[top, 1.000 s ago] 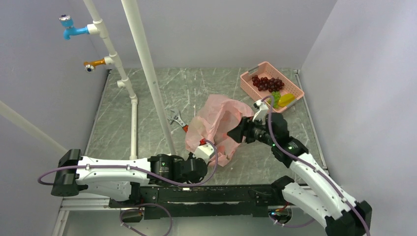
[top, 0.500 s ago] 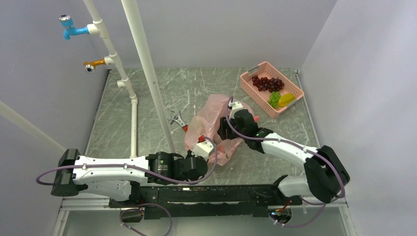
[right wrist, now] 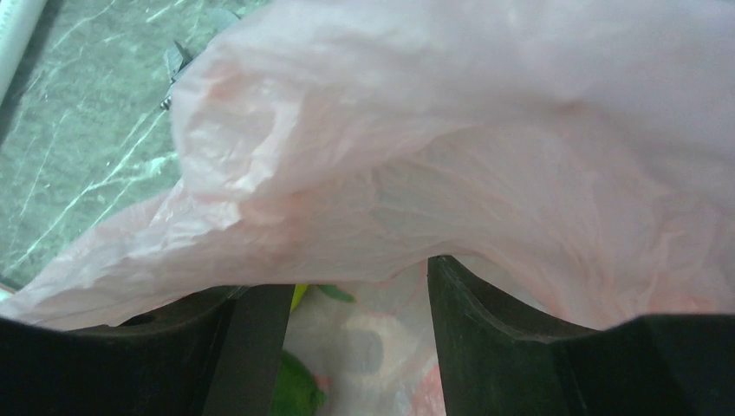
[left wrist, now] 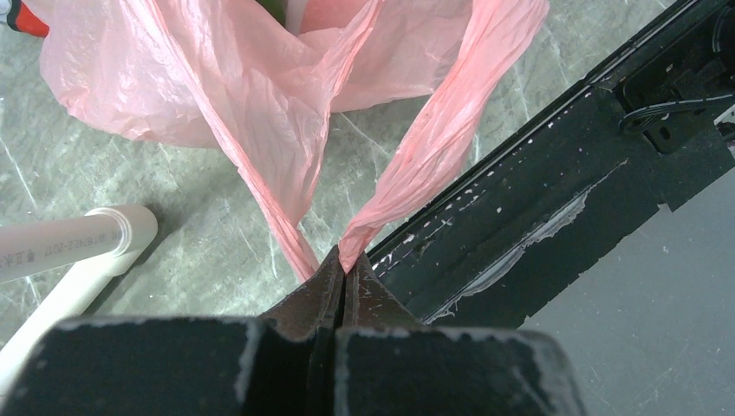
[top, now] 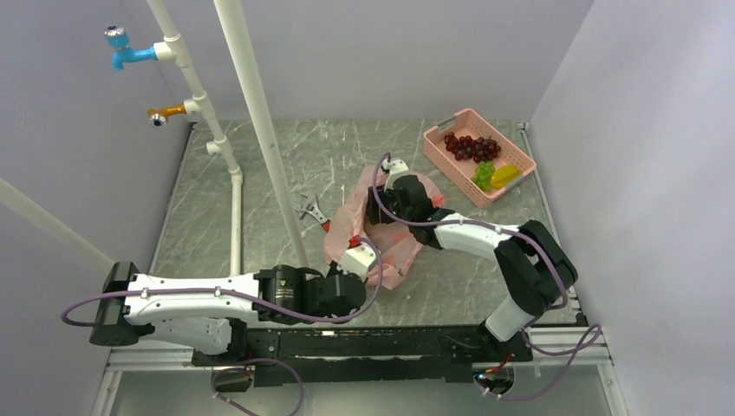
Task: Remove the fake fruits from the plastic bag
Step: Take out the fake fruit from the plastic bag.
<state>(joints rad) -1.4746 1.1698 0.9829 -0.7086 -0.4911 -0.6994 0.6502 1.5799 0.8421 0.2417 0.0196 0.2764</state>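
Note:
The pink plastic bag (top: 390, 238) lies crumpled mid-table. My left gripper (top: 357, 256) is at its near edge, shut on the bag's twisted handles (left wrist: 344, 260), which stretch away to the bag body (left wrist: 260, 87). My right gripper (top: 378, 208) is open and pushed into the bag's far side, with film (right wrist: 433, 156) draped over both fingertips. Between its fingers (right wrist: 485, 338) a green fruit (right wrist: 295, 386) shows inside the bag, untouched. Dark grapes (top: 471, 147), green grapes (top: 484, 172) and a yellow fruit (top: 505, 175) lie in the pink basket (top: 438, 143).
A red-handled wrench (top: 314, 212) lies just left of the bag. White pipes (top: 260, 121) rise at the left, one running along the table (left wrist: 69, 247). The black base rail (left wrist: 555, 199) is close behind my left gripper.
My right arm has come down and left from over the bag's right side and pushed its open gripper into the bag. The left gripper has held its grip in place.

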